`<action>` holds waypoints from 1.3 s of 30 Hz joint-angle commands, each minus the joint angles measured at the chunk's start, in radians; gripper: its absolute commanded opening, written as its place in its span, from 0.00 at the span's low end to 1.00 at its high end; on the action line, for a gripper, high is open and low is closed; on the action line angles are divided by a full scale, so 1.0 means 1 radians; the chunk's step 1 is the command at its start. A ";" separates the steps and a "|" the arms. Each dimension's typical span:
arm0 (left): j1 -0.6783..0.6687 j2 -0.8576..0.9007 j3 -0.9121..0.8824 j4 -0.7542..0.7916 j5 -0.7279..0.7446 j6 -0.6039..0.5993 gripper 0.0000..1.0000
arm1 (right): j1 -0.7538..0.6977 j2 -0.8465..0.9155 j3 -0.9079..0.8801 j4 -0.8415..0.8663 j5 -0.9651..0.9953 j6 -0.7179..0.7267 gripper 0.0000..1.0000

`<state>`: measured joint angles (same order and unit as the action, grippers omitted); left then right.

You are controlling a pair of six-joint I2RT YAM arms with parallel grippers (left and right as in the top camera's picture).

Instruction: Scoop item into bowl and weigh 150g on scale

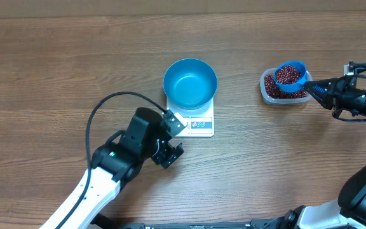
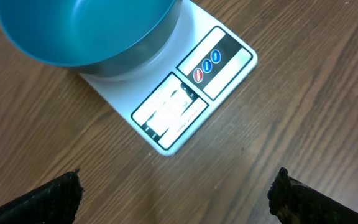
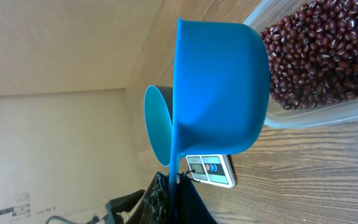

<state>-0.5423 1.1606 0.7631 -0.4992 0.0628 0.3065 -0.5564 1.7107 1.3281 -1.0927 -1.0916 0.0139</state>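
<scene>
The bright blue bowl [image 1: 190, 83] stands empty on the white scale [image 1: 202, 125], whose display and buttons face the front. My left gripper [image 1: 177, 139] hovers open just in front of the scale; in the left wrist view its fingertips [image 2: 64, 194] spread wide over bare wood below the scale [image 2: 188, 93] and the bowl [image 2: 86, 31]. At the right, my right gripper [image 1: 319, 88] is shut on the handle of a small blue scoop [image 1: 290, 76] heaped with red-brown beans [image 1: 288, 73]. The right wrist view shows the scoop [image 3: 219, 93] level above the tub's beans [image 3: 319, 56].
A clear plastic tub [image 1: 267, 93] with more beans sits under the scoop at the right. A black cable [image 1: 97, 114] loops off the left arm over the table. Beyond the scoop, the right wrist view also takes in the bowl [image 3: 156, 134] and the scale [image 3: 213, 170].
</scene>
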 commanded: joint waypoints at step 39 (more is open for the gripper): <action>0.026 -0.011 -0.010 -0.034 0.067 0.038 1.00 | 0.000 0.003 0.013 -0.013 -0.026 -0.016 0.04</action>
<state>-0.5346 1.1603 0.7597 -0.5369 0.1387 0.3222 -0.5564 1.7107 1.3281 -1.1057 -1.0916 0.0143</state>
